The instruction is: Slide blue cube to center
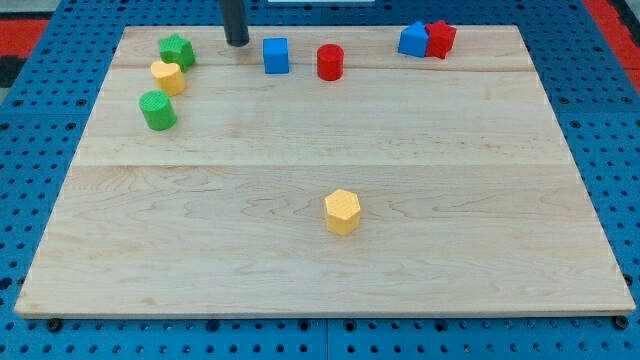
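Note:
The blue cube (276, 55) sits near the view's top edge of the wooden board (320, 240), left of centre. My tip (237, 43) is just to the cube's upper left, a short gap away. A red cylinder (330, 62) stands right of the cube. A yellow hexagonal block (342, 212) lies near the board's middle, lower down.
A green star block (177, 50), a yellow block (168, 76) and a green cylinder (157, 110) cluster at the top left. A second blue block (413, 40) touches a red star block (439, 39) at the top right.

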